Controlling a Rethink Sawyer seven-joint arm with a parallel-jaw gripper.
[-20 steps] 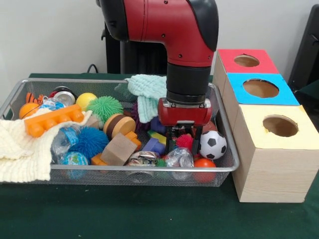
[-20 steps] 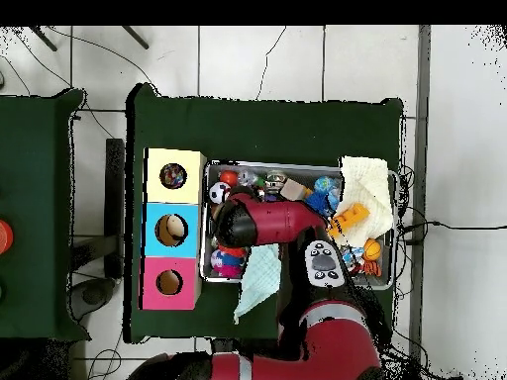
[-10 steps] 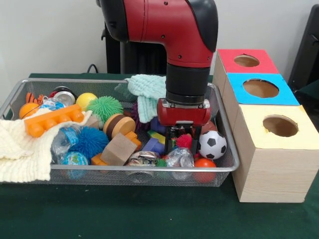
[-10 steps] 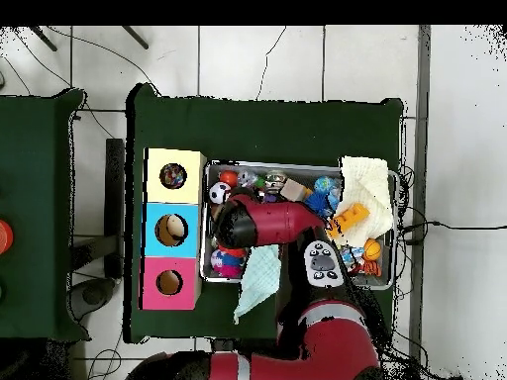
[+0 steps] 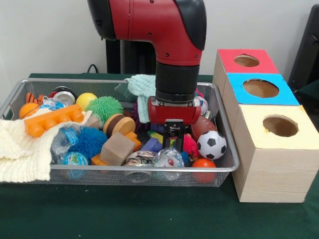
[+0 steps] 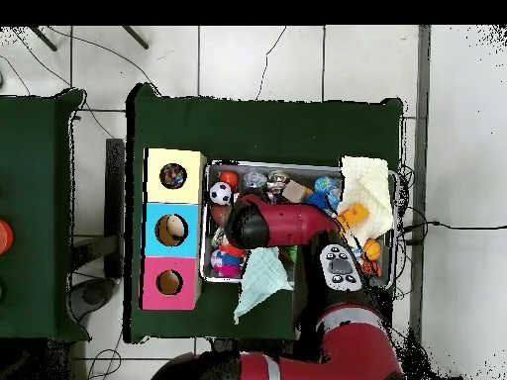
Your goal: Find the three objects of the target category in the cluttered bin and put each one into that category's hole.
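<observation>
My gripper (image 5: 173,139) hangs low in the wire bin (image 5: 124,169), right of its middle, and looks partly closed with a small gap between its fingers. Its tips are at a crumpled clear plastic ball (image 5: 167,158). A red spiky ball (image 5: 190,145) lies just right of the gripper, then a soccer ball (image 5: 212,144), a brown football (image 5: 203,125) and an orange ball (image 5: 204,163). Purple and yellow blocks (image 5: 152,143) lie to its left. In the overhead view the arm (image 6: 272,223) hides the gripper.
Three boxes with holes stand right of the bin: red (image 5: 246,60), blue (image 5: 260,88), yellow (image 5: 280,126). Left in the bin are an orange brick (image 5: 52,119), blue (image 5: 89,141) and green (image 5: 104,107) spiky balls, a wooden block (image 5: 118,148), a cream cloth (image 5: 20,149) and a mint cloth (image 5: 144,89).
The arm has shifted left, away from the red spiky ball that sat between the fingers. The fingers now look closer together, and the football behind shows.
</observation>
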